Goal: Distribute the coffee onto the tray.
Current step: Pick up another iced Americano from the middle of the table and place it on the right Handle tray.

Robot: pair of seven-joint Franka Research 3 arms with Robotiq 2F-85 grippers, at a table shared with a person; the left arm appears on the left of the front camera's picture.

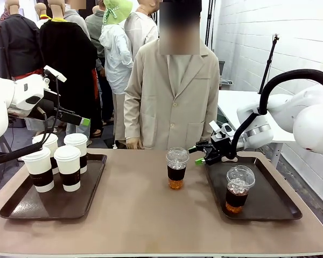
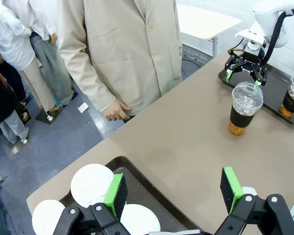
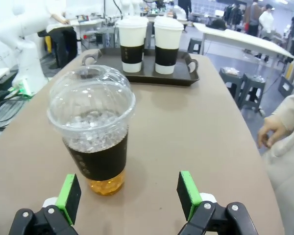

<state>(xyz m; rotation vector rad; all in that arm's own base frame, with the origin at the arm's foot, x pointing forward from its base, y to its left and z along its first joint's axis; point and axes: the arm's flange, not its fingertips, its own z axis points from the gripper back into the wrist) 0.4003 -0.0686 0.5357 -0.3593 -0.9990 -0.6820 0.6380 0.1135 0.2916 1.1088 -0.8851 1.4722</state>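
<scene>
Coffee: paper cups (image 1: 59, 161) 4 | iced cups (image 1: 177, 168) 2 | trays (image 1: 21, 204) 2 | both claws (image 1: 200, 153) wide

No lettering, label, brand or number can be read on anything here.

Bare table (image 1: 134, 204) between both trays (image 1: 54, 201)

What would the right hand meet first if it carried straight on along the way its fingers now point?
Most likely the iced coffee cup standing on the bare table: it sits just ahead of the open right hand, slightly toward one finger. Depth is hard to judge, so that pad might clip its side.
</scene>
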